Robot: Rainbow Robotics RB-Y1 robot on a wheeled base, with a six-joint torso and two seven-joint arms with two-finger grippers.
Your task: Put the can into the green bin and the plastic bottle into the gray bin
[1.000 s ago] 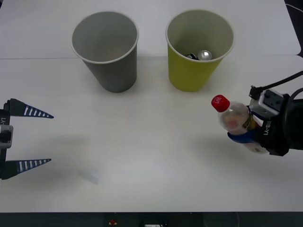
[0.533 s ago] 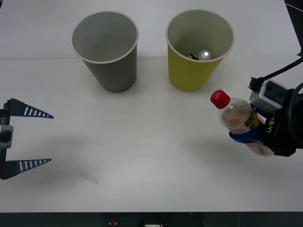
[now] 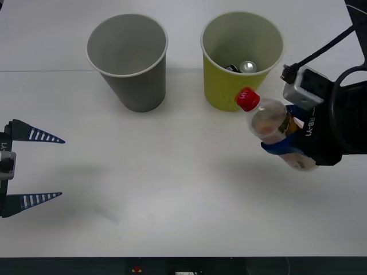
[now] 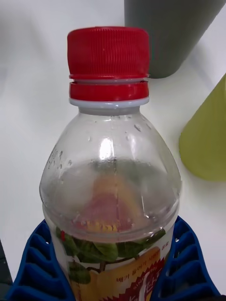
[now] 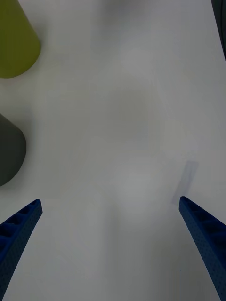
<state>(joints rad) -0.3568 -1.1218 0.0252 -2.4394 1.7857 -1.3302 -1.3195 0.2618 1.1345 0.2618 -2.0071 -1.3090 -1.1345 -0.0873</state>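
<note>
My right gripper [image 3: 281, 140] is shut on the plastic bottle [image 3: 266, 123], held above the table just right of the green bin [image 3: 241, 86], red cap pointing up-left. Up close, the plastic bottle [image 4: 110, 188] sits between the blue fingers [image 4: 186, 263], with the gray bin [image 4: 167, 33] and the green bin [image 4: 207, 141] beyond it. The can [image 3: 248, 66] lies inside the green bin. The gray bin [image 3: 129, 86] stands to the left of the green one. At the table's left edge my left gripper [image 3: 34, 168] rests open with nothing in it, the left gripper [image 5: 113, 235] over bare table.
The white table [image 3: 172, 189] stretches between the two arms and in front of the bins. A black cable [image 3: 321, 48] loops from the right wrist at the far right.
The right gripper has lifted the bottle and carried it up and to the left, closer to the green bin. The left arm has stayed still.
</note>
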